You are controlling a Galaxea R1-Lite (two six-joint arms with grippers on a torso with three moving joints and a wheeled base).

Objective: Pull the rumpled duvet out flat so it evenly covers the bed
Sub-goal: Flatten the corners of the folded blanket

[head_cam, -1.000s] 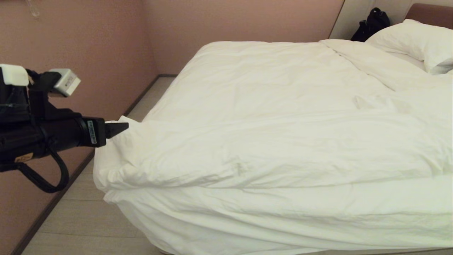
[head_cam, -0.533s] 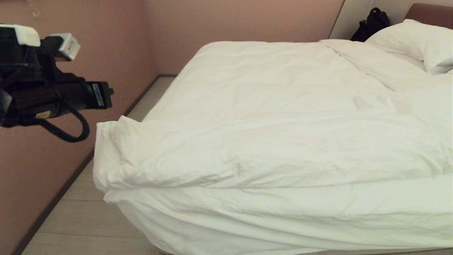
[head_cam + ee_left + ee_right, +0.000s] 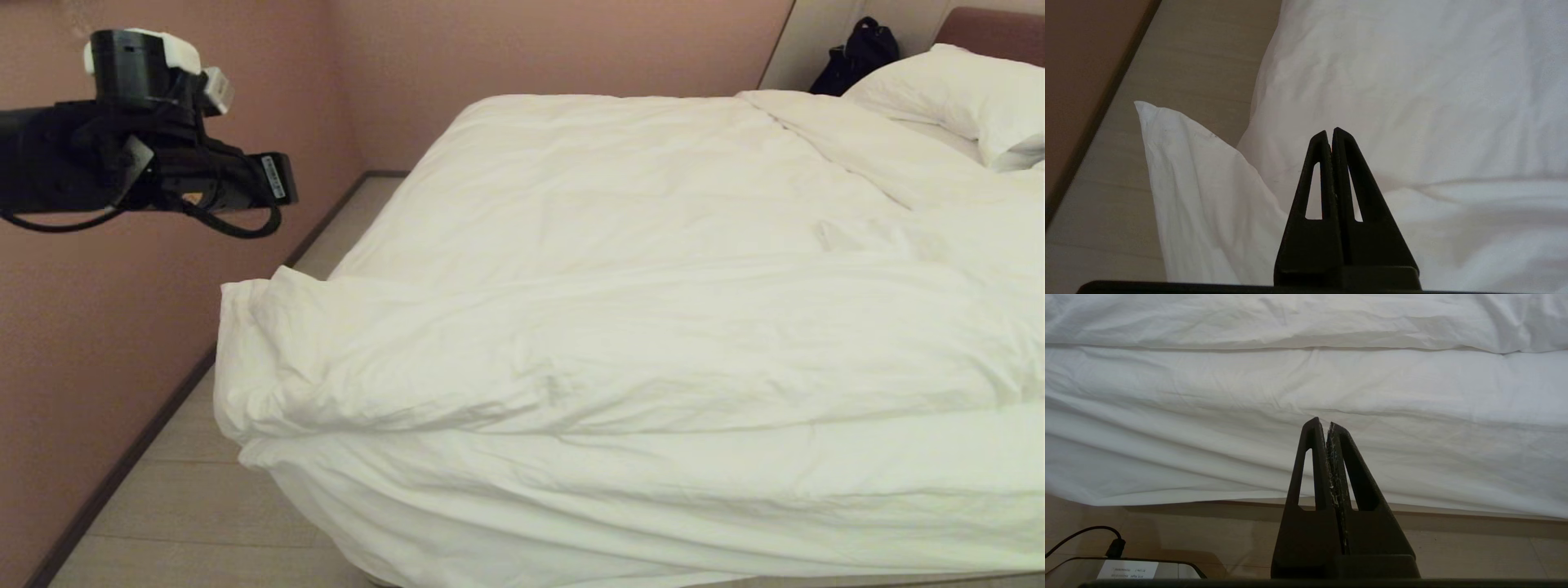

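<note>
The bed fills most of the head view, and the duvet lies over nearly all of it, from the pillow down to the foot. It already covers the bed, but not evenly: one thick fold runs along the near long side, and the corner nearest the wall stands up in a loose point, hanging a little past the edge of the bed over the floor.

The left gripper hangs in the air above that corner, near the wall and apart from the cloth. Its jaws are pressed together and nothing is between them. The right gripper is low, in front of the near long side of the bed, where the duvet hangs down; its jaws are also pressed together and hold nothing.

I judge that the work on this corner is between two pulls. The next move probably calls for opening the jaws, taking the raised fold or the corner, and pulling it toward the foot.

There is a small white label on the left arm, and another on a device on the floor beside the bed; their writing is too small to read.
</note>
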